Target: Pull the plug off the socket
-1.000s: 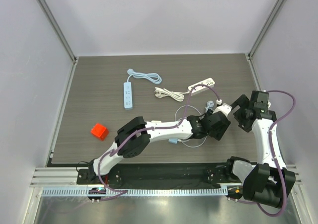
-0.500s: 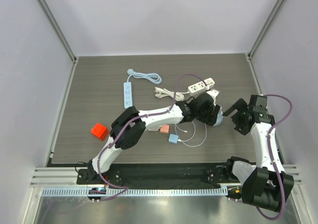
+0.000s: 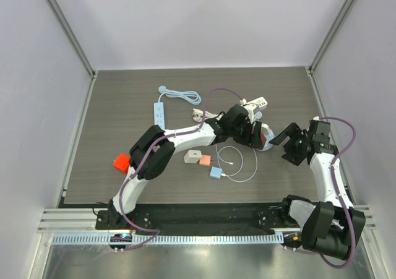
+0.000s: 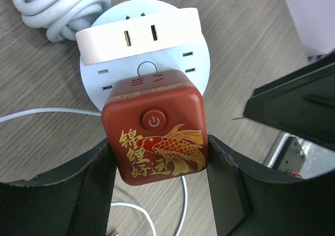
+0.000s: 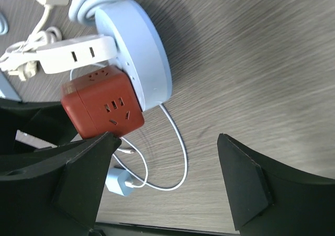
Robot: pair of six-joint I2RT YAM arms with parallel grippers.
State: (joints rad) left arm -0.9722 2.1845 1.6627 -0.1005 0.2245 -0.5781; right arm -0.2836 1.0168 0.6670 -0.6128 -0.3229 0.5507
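One red cube plug (image 4: 154, 136) and one white adapter (image 4: 137, 36) are sitting in a single round pale-blue socket (image 4: 200, 55), at the centre of the left wrist view and right of centre in the overhead view. The left gripper (image 4: 159, 155) is pinching the cube's two sides. The right gripper (image 5: 167, 142) is gaping wide, holding nothing. The cube is showing a power symbol, a gold carp and the gold characters 锦鲤好运. Two power strips (image 3: 159, 118) and three small chargers (image 3: 205, 160) are lying around the overhead view's centre.
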